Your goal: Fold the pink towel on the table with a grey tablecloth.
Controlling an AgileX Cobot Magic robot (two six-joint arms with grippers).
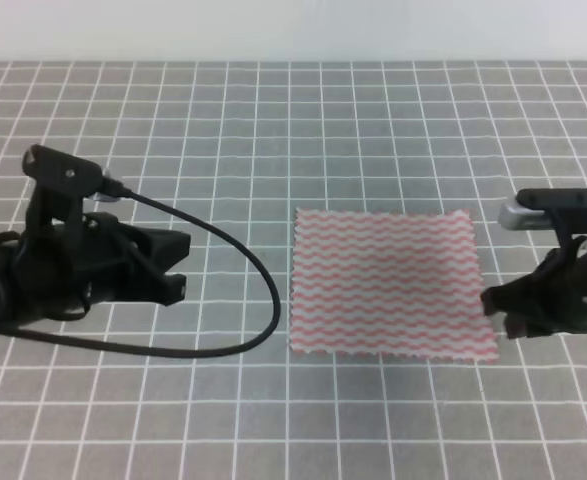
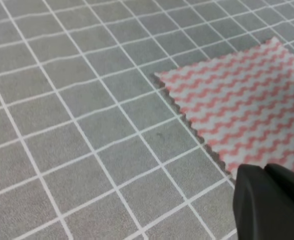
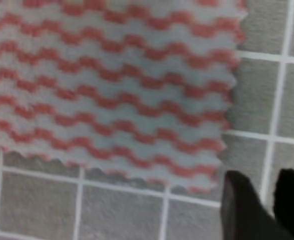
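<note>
Two grippers, left gripper and right gripper, slightly parted and empty, flank the pink towel, lying flat, unfolded.

Both pincers low, empty.

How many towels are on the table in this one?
1. The pink towel lies spread flat on the table with a grey tablecloth, right of centre, between the left gripper and the right gripper. No other cloth shows in any view.
</note>
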